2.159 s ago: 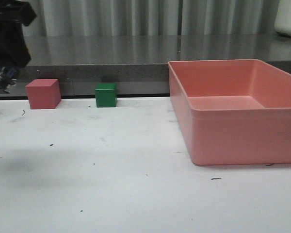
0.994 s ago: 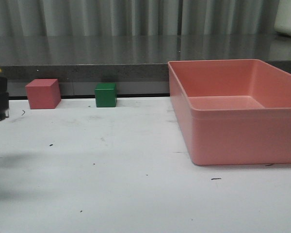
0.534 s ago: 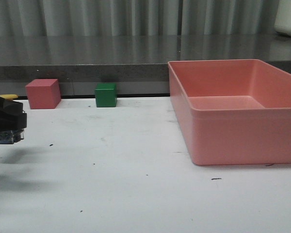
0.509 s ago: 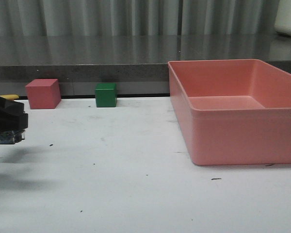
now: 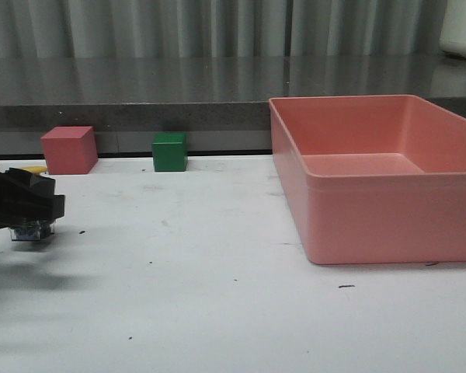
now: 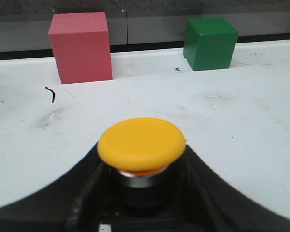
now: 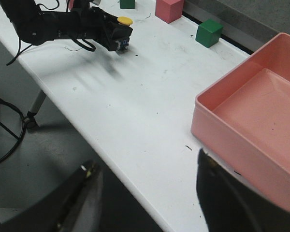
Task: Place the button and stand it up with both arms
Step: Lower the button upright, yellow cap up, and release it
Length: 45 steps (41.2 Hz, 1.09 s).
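My left gripper (image 5: 33,207) is at the far left of the white table (image 5: 217,295), shut on the button (image 5: 31,230). In the left wrist view the yellow-orange cap (image 6: 141,144) stands upright between the black fingers (image 6: 84,186), with the collar below it. The bluish terminals hang just over the table; I cannot tell if they touch. The right wrist view shows that arm (image 7: 58,24) and the cap (image 7: 124,21) from afar. My right gripper (image 7: 146,163) is open and empty, high above the table's front edge, and is out of the front view.
A red cube (image 5: 68,149) and a green cube (image 5: 170,151) stand at the table's back edge, beyond the button. A large pink bin (image 5: 380,179) fills the right side. Another green cube (image 7: 128,4) shows at the top edge of the right wrist view.
My left gripper has moved right and down over the table with the button in it. The cubes and the bin have not moved.
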Available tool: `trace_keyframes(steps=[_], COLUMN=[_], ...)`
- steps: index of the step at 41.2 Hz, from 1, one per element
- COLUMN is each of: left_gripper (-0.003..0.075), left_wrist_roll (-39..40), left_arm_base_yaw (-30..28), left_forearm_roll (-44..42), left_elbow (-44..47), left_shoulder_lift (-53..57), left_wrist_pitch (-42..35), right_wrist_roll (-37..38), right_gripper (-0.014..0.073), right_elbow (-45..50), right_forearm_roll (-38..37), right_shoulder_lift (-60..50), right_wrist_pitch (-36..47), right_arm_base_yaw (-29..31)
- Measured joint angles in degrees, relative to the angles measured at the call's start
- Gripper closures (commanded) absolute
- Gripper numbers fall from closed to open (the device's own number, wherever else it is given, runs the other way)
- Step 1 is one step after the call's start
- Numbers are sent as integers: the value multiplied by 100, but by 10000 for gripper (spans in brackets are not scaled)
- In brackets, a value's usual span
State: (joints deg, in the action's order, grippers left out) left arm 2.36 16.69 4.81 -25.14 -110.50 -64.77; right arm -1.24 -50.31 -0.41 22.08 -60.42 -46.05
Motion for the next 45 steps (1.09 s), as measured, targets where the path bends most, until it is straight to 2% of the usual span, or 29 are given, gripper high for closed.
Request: trace_keyframes(steps=[14, 17, 23, 27, 36, 45], left_gripper=[531, 479, 325, 271, 269, 269], left_wrist_roll=[0, 0, 0, 13, 13, 13], left_arm_base_yaw=[0, 0, 0, 0, 0, 0], left_forearm_roll=[-5, -5, -14, -27, -31, -31], left_elbow=[290, 358, 496, 613, 1075, 1519], left_shoulder_lift=[0, 0, 10, 10, 349, 1419], left_wrist_pitch=[-154, -218, -292, -279, -129, 43], right_wrist_roll=[0, 0, 0, 0, 0, 0], right_gripper=[144, 144, 144, 144, 144, 144], right_elbow=[0, 0, 0, 0, 0, 0], right_forearm_roll=[0, 0, 0, 0, 0, 0], right_shoulder_lift=[0, 0, 0, 0, 0, 0], right_wrist_pitch=[0, 0, 0, 0, 0, 0], right_arm_base_yaw=[0, 0, 0, 0, 0, 0])
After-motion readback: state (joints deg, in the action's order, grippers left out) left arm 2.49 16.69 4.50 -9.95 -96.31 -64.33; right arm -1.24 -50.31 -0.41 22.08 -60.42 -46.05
